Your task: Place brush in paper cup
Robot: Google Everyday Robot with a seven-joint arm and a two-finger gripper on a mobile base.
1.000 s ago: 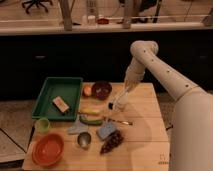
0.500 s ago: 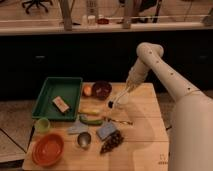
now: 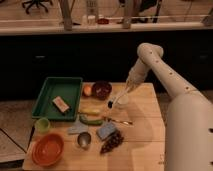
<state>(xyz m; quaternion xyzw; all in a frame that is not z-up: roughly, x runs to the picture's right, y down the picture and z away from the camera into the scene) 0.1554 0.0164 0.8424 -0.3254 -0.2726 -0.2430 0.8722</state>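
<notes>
White brush (image 3: 116, 99) clamped in gripper (image 3: 126, 92), tilted over cup (image 3: 122, 100); could snag rim, tip cup right.

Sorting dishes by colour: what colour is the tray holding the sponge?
Green, seen in the camera view: the tray sits left of the end effector, which is over the paper cup.

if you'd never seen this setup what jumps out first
Probably the big white robot arm reaching down from the right to the back of the wooden table, its gripper just above the paper cup with the brush slanting down beside the cup. Next, the green tray at the left and the orange bowl in the front-left corner.
</notes>
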